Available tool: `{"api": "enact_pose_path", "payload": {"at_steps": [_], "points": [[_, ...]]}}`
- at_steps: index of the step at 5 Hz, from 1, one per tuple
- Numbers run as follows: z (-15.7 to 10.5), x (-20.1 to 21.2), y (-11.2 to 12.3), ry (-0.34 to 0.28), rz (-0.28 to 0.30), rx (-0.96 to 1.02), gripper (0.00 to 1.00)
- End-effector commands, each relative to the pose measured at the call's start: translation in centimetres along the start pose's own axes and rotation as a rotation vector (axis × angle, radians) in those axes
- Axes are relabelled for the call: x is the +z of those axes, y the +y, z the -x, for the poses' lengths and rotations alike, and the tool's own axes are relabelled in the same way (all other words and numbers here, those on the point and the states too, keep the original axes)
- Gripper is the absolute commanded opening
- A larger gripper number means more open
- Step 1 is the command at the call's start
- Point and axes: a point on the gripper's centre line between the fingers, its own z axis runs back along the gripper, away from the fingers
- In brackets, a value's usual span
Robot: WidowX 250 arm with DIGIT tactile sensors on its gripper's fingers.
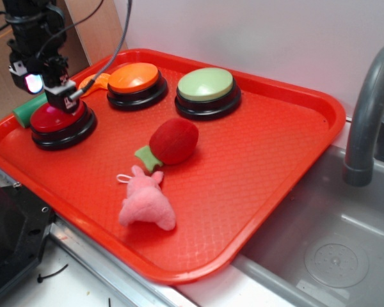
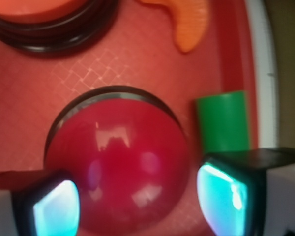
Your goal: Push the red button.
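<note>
No readable text, brand, number or sign appeared in either view. The gripper [image 1: 63,96] carried a small white sticker with red and dark marks in the exterior view — too small and blurred to make out as letters. The red button [image 2: 117,172], the orange button [image 1: 134,77] and the green button [image 1: 205,84] had plain tops with no lettering. The red tray [image 1: 288,160] showed only a woven diamond texture — no logo or stamp could be seen on it. In the wrist view, the glowing pads [image 2: 219,196] were blank and bore no characters.
</note>
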Motion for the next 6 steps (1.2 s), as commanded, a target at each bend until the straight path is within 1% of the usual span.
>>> {"api": "enact_pose_path", "payload": {"at_steps": [1, 3, 6], "points": [[-1.1, 5.8, 0.8, -0.071, -0.026, 0.045, 1.0], [-1.0, 7.9, 1.0, -0.061, -0.002, 0.069, 1.0], [-0.7, 9.2, 1.3, -0.037, 0.005, 0.1, 1.0]]}}
